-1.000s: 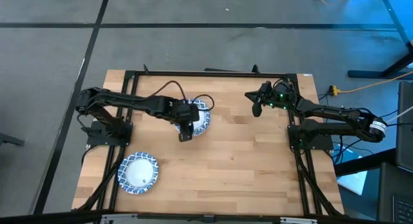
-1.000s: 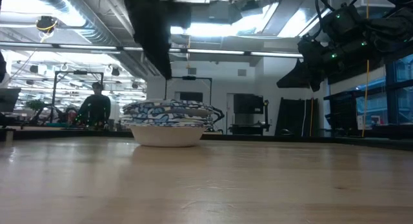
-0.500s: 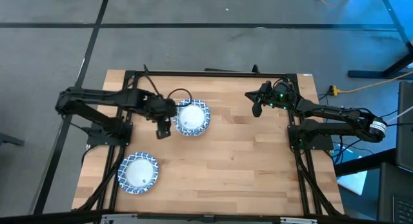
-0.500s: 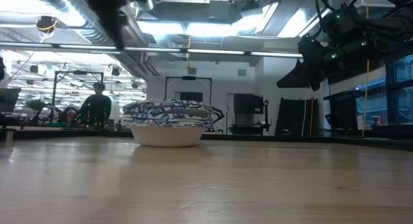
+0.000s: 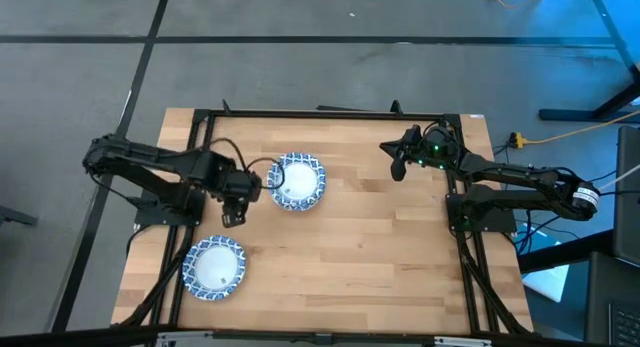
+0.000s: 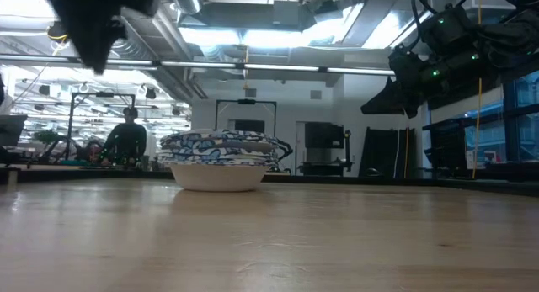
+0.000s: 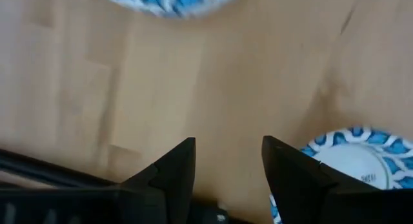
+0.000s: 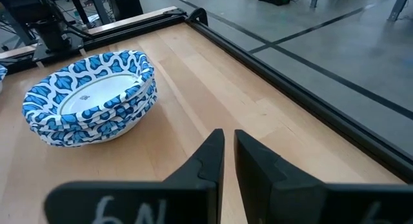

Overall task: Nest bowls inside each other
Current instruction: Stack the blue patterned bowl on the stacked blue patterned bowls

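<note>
Seen from above, a wooden desk [image 5: 360, 247] carries two lots of blue-and-white patterned bowls. A stack of bowls [image 5: 298, 181] sits toward the far edge, left of centre, its layered rims plain in the low view [image 6: 224, 160] and in the right wrist view [image 8: 90, 98]. A second bowl [image 5: 214, 267], white in the middle with the same wide patterned rim, rests near the front left corner, well apart from the stack.

The left gripper [image 5: 229, 214] hangs above bare wood between the two, just off the stack's left side and touching neither. Its wrist view shows the jaws [image 7: 226, 166] standing apart with nothing between them, only the grain of the desk showing through the gap; one patterned rim lies at one edge of that picture [image 7: 166, 0] and another bowl beside one finger [image 7: 358, 159]. In the low view the left arm is a dark shape high in the corner [image 6: 97, 23].

The right gripper [image 5: 398, 167] is raised off the desk near the far right corner, well clear of the bowls. Its own camera shows the jaws [image 8: 228, 153] drawn nearly together, a thin slit between the fingers, holding nothing. In the low view it hangs high, green lights glowing on its wrist [image 6: 413, 69].

Beyond the desk, a person [image 6: 124, 140] stands in the room behind.
</note>
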### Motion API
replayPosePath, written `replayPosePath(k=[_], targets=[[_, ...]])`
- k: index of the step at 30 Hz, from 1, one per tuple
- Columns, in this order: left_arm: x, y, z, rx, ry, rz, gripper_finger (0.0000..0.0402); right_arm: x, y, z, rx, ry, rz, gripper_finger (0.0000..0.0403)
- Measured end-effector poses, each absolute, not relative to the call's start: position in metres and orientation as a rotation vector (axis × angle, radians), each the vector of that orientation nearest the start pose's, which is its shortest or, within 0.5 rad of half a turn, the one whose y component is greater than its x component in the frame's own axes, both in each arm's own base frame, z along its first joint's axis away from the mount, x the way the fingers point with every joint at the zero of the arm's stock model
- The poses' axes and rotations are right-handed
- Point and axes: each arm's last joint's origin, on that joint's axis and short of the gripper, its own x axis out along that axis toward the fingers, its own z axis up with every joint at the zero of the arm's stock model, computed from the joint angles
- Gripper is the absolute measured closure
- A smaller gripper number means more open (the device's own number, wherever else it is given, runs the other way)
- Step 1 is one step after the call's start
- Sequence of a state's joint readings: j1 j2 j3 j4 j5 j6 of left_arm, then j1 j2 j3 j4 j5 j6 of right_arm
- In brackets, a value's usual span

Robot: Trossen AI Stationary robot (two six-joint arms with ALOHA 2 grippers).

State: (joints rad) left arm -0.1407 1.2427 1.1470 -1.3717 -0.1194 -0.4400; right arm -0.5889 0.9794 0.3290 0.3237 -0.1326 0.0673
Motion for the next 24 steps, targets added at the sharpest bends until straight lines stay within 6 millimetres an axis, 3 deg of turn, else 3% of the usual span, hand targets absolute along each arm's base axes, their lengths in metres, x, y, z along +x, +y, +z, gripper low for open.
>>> replayPosePath(k=[7, 11, 24], targets=[[0.185, -0.044, 0.235, -0.223, 1.536, 0.134, 0.0229, 0.165, -0.105, 0.191, 0.184, 0.293, -0.463, 0.0365], [0.179, -0.059, 0.212, -0.243, 1.568, 0.022, 0.0229, 0.165, -0.105, 0.191, 0.188, 0.294, -0.464, 0.0365], [0.165, -0.084, 0.197, -0.12, 1.579, -0.102, 0.0229, 0.165, -0.105, 0.191, 0.189, 0.295, -0.464, 0.0365]])
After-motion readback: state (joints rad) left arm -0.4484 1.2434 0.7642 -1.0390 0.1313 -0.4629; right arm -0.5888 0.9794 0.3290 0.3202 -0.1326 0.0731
